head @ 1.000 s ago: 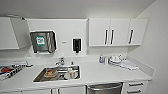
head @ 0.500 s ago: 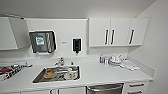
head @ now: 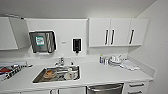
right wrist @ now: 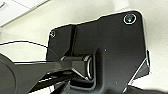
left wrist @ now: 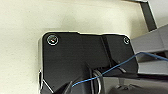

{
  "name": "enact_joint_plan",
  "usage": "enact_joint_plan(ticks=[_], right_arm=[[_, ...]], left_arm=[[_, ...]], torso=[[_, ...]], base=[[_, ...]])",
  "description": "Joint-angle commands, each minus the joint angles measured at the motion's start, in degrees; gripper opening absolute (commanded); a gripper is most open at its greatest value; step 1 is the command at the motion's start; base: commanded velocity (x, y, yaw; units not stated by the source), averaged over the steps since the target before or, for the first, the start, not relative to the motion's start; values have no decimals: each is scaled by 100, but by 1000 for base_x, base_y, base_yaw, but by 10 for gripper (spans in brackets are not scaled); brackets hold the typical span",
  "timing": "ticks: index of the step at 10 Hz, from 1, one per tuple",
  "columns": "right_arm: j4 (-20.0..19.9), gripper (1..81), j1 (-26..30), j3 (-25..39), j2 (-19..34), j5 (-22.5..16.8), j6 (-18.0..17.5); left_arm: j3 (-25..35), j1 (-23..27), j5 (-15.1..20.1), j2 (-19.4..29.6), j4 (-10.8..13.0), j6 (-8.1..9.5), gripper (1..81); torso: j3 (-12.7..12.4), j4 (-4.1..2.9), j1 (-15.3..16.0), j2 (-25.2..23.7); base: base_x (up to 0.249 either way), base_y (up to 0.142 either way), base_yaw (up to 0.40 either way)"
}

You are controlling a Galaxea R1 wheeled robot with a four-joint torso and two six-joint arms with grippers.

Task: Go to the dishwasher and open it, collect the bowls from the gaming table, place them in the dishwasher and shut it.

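Dishwasher (head: 105, 89) sits under the bench (head: 100, 75), just right of the sink (head: 57, 74), its steel front closed. I judge the door stiff and hinged low, so I'd take it by the bar along its top edge. I cannot tell how either arm's fingers stand from my wrist feeds.

A countertop (head: 100, 75) runs wall to wall. A sink (head: 57, 74) is set into it left of centre, dishes inside. The dishwasher (head: 105, 88) sits under the counter, right of the sink. Wall cabinets (head: 117, 32) hang above the right end (small items cluster on the counter beneath). A towel dispenser (head: 42, 42) hangs on the wall above the sink.
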State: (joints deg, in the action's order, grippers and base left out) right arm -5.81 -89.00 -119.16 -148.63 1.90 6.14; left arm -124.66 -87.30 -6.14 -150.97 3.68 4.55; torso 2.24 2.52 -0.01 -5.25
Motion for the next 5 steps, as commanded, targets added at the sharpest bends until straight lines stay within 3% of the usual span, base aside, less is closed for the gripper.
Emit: enact_joint_plan(ticks=[1,2,3,4,5], right_arm=[[-34,811,404,1827,1421,-296,-61],[-34,811,483,2240,1702,-304,-52],[-25,811,588,2659,1998,-304,-52],[-16,811,712,3134,2359,-304,-52],[-16,811,870,3471,2616,-304,-43]], left_arm=[[1348,296,61,1182,71,-6,811],[1453,305,-115,1341,71,2,811],[1566,296,-237,1497,71,11,811],[1830,314,-317,1735,71,11,811],[2118,331,-370,1988,71,11,811]], torso=[[0,0,1,0],[0,0,1,0],[315,0,1,0],[540,0,369,-573],[587,0,384,-603]], base=[[0,0,0],[0,0,0],[0,0,0],[0,0,0],[0,0,0]])
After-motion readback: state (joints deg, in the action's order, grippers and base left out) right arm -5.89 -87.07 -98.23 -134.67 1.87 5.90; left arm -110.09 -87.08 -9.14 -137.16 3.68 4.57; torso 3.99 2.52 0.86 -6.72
